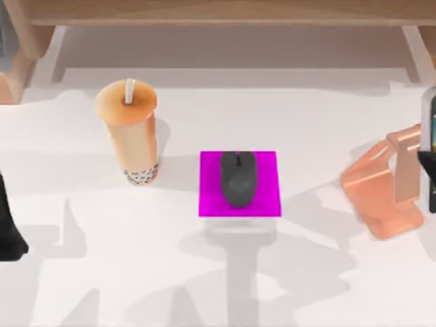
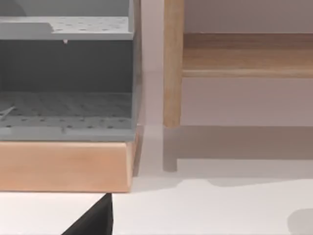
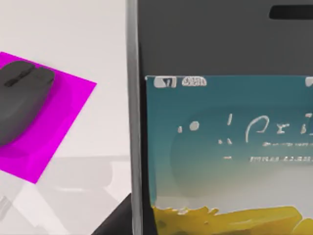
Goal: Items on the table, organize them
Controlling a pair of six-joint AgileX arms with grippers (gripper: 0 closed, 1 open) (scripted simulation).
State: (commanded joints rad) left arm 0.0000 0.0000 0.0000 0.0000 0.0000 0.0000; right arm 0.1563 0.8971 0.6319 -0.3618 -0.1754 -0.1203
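Smartphone (image 3: 220, 147) hangs at the table's (image 1: 136, 272) right edge beside the copper stand (image 1: 381, 191), gripped by the right gripper (image 1: 428, 163); mouse (image 1: 238, 178) already rests on the magenta pad (image 1: 266, 201); presumably the stand is its destination.

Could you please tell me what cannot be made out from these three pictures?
- Smartphone: cut by the top view's right edge.
- Whether the phone rests on the copper stand: undecidable there.
- Right gripper: fingers partly hidden by the phone in the right wrist view.
- Left arm: cut by the top view's left edge.
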